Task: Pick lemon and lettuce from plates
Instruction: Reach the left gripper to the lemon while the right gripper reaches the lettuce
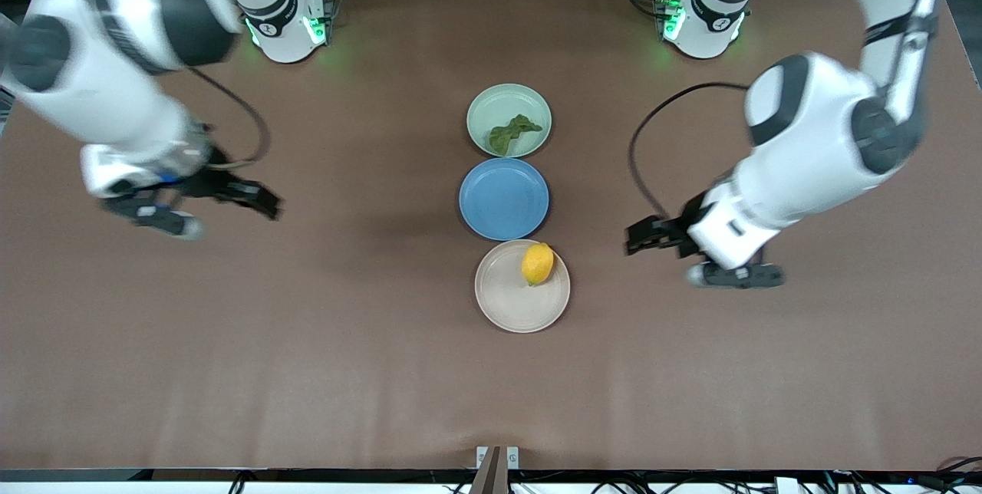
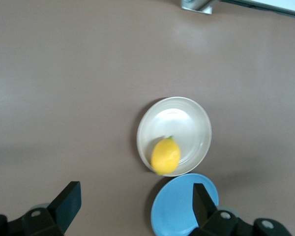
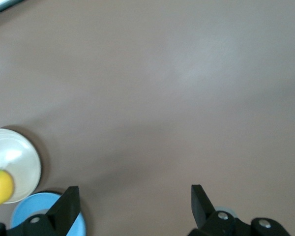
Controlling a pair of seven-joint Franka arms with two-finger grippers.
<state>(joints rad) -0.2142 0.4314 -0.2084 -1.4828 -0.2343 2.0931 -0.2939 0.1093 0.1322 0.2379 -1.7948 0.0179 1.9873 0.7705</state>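
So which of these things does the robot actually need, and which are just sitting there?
Needed:
lemon on the beige plate
lettuce on the mint plate
left tool, open
right tool, open

Just there:
blue plate, between the other two

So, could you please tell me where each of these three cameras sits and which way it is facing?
Front view: high across the table, facing both bases; shows both arms, the mint green plate with lettuce, the blue plate and the beige plate with lemon.
Left wrist view: on the left arm's wrist, looking down at the lemon on its beige plate; the open left claw shows.
Right wrist view: on the right wrist, looking down at mostly bare table; the open right claw shows.
All three share the lemon and blue plate.
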